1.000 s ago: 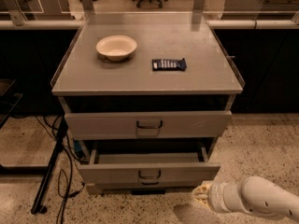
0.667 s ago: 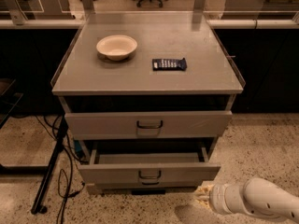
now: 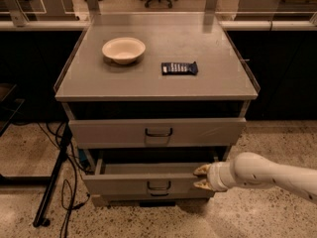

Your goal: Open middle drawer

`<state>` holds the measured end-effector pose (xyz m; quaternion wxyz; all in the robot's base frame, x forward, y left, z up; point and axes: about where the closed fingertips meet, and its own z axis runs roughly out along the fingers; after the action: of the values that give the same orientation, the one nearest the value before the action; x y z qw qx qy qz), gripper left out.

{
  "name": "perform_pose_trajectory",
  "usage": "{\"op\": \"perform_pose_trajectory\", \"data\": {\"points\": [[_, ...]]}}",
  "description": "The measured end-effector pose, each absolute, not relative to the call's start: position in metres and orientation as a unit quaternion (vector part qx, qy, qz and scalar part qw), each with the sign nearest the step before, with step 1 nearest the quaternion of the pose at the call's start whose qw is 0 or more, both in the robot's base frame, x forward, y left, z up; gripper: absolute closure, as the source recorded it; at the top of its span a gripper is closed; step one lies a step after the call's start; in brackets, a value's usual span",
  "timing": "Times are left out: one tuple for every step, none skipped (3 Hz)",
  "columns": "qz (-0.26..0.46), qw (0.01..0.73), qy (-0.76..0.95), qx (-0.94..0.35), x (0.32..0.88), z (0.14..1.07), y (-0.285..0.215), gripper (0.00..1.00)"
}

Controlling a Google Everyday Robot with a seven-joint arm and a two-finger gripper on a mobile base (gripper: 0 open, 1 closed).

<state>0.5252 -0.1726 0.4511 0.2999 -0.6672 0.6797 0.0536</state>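
Gripper (image 3: 202, 177) of mine, fingers (image 3: 202, 170) spread, sits at the right end of the pulled-out grey metal middle drawer (image 3: 129, 185), whose dark inside I cannot read

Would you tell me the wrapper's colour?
The wrapper is dark blue, best in camera view; the pincer sits at the middle drawer's right end.

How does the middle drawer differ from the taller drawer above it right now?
The middle drawer has the shallower front, the taller drawer the deeper one. The middle drawer sticks out further than the taller drawer, its inside showing. The gripper is at the middle drawer's right front end, away from the taller drawer. Both are grey with a central dark loop handle.
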Motion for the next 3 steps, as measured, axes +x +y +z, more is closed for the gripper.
{"op": "perform_pose_trajectory", "data": {"points": [[0.061,0.297,0.659,-0.688,0.5393,0.4510,-0.1391,0.12],[0.061,0.297,0.659,-0.688,0.5388,0.4508,-0.1390,0.00],[0.061,0.297,0.659,-0.688,0.5389,0.4507,-0.1390,0.19]]}}
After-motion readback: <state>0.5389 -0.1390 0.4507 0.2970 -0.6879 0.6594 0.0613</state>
